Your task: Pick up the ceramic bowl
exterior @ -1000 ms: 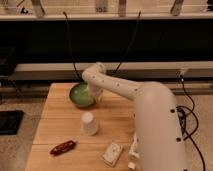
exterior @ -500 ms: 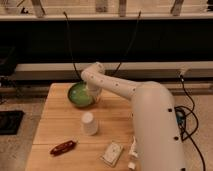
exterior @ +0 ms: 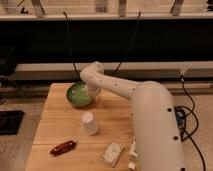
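arm and bowl have moved slightly left; gripper (exterior: 93, 93), jaws closed, sits at ceramic bowl (exterior: 77, 95) rim; white cup (exterior: 89, 123) nearby.

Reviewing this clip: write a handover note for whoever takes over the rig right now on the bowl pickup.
End effector: shut, down at the right rim of the ceramic bowl; whether it grips the rim cannot be told.
Bowl: on the far left part of the wooden table, apparently not lifted.
Nearby: upturned white cup in front of the bowl, apart from it.
Done: the arm is at the bowl.
Left: confirm the grip, then lift the bowl.
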Controlling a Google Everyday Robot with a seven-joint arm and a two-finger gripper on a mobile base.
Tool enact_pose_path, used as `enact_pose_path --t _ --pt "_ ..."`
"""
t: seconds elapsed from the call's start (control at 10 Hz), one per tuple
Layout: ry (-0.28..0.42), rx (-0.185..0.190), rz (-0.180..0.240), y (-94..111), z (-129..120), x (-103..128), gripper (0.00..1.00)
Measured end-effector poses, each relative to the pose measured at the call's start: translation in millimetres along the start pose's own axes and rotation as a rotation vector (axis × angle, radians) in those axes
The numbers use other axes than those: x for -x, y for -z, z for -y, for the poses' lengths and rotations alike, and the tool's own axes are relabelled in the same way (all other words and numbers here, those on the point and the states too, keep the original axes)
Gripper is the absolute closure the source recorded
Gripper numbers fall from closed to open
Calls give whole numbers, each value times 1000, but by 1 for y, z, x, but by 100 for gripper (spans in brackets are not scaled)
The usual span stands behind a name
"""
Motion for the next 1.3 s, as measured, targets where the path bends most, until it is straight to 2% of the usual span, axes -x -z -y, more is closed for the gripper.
enact_pose_path --t 1.3 --pt "57 -16 -24 5 18 1 96"
